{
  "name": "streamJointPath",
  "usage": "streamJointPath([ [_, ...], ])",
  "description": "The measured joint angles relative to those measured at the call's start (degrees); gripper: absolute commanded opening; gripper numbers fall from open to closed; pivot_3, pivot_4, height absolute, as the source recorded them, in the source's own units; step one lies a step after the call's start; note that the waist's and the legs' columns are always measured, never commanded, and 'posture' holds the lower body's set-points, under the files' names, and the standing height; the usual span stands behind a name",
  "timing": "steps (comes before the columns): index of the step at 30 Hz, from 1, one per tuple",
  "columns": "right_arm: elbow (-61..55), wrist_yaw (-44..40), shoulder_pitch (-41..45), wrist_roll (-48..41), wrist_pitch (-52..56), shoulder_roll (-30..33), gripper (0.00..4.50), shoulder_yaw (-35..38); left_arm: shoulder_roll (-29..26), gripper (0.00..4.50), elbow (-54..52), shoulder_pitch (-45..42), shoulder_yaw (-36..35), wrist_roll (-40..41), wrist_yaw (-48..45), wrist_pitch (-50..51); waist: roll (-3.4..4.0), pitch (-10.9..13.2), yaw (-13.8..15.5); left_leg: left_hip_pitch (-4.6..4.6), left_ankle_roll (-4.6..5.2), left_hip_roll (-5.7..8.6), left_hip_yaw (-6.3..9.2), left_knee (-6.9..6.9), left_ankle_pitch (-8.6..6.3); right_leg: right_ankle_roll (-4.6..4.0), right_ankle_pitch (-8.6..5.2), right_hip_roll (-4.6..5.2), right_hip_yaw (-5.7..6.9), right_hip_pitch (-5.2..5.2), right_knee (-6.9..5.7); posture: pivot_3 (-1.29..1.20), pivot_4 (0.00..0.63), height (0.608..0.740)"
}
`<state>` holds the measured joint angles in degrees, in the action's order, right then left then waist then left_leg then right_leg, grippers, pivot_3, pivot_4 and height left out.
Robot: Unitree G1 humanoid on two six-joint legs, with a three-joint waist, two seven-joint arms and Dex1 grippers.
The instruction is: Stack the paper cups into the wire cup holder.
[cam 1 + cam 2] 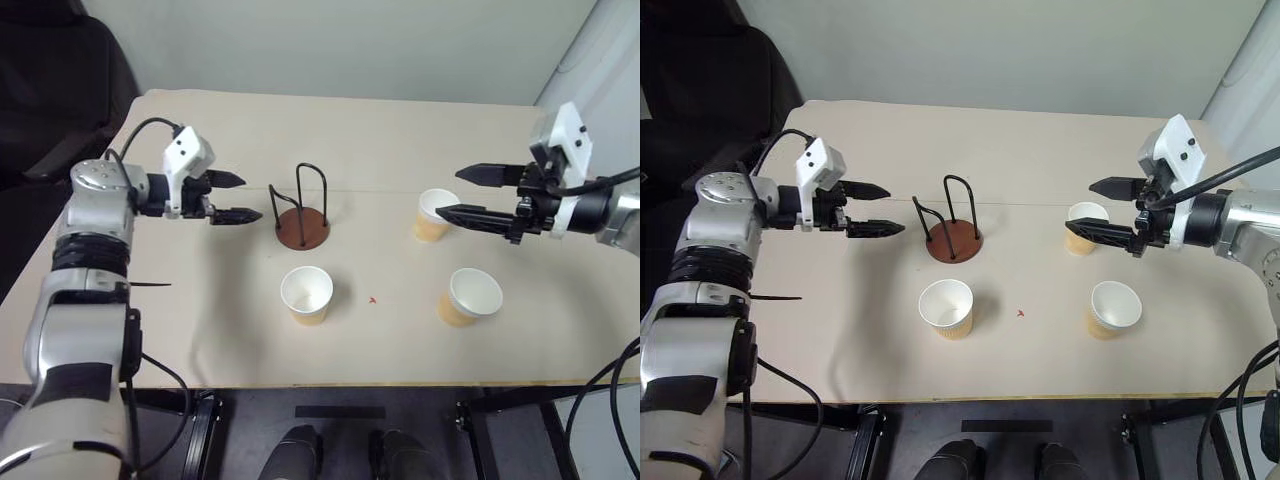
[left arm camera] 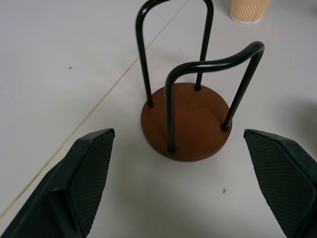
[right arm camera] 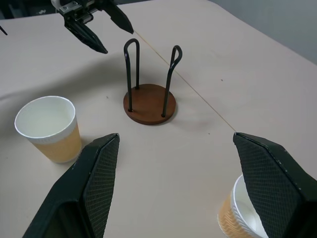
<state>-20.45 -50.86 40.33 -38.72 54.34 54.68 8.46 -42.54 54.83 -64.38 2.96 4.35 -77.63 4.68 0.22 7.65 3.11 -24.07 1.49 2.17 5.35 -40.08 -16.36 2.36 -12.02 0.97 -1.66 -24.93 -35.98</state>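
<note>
**Paper cups all loose on the bench, holder empty, both end effectors wide**

Paper cups, three small tapered ones with white insides, rolled white rims and pale yellow-tan ribbed walls, stand upright and apart on the beige bench [image 1: 200,350]. Nearest the front edge are the near-centre cup [image 1: 306,294] and the near-right cup [image 1: 472,297], well apart from each other. Further back, the far-right cup [image 1: 434,215] stands just beside the lower finger of the right end effector [image 1: 478,195], whose two black fingers are spread wide and hold nothing. At about the same depth, near the middle, sits the wire cup holder [image 1: 303,210]: a round reddish-brown disc base with thin black wire loops rising from it, empty. To its left, near but not touching, hovers the left end effector [image 1: 232,198], also spread wide and empty, pointing toward the holder.

Risks, as I judge them: the cups look light and tapered, so a finger brushing a wall could tip or shove one; a hard squeeze could crush a rim. A cup brought down off-centre could catch on a loop and drag the holder, which seems free to slide.

A faint seam line crosses the otherwise plain bench, with a tiny red mark between the two near cups. Beyond it are a pale wall and, far left, a dark chair [image 1: 50,90].
</note>
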Motion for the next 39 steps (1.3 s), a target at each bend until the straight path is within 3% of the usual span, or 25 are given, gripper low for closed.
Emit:
streamJointPath([
  [20,-1.6,0.9,0.6,-1.5,1.5,1.6,3.73,1.1,5.7,4.49,8.3,-0.4,-2.5,-1.0,13.0,-5.4,0.00,0.0,0.0,0.00,0.03,0.01,-0.02,-0.02,0.02,0.02,-0.01,-0.01,0.00,-0.03,-0.03,0.00,0.150,0.740],
  [35,-1.5,0.9,1.0,-0.9,1.0,1.6,3.73,-0.2,11.1,4.49,10.7,-1.0,-4.5,-1.0,15.9,-5.7,0.00,0.0,0.2,0.00,0.06,0.01,-0.04,-0.05,0.04,0.03,-0.01,-0.01,0.00,-0.03,-0.05,0.00,0.150,0.740],
  [39,-1.5,0.9,1.0,-0.9,1.0,1.6,3.73,-0.5,12.4,3.64,11.3,-2.3,-4.4,-1.1,15.4,-5.7,0.00,0.0,0.2,0.00,0.07,0.02,-0.04,-0.05,0.04,0.03,-0.01,-0.01,0.00,-0.02,-0.05,0.00,0.150,0.740],
])
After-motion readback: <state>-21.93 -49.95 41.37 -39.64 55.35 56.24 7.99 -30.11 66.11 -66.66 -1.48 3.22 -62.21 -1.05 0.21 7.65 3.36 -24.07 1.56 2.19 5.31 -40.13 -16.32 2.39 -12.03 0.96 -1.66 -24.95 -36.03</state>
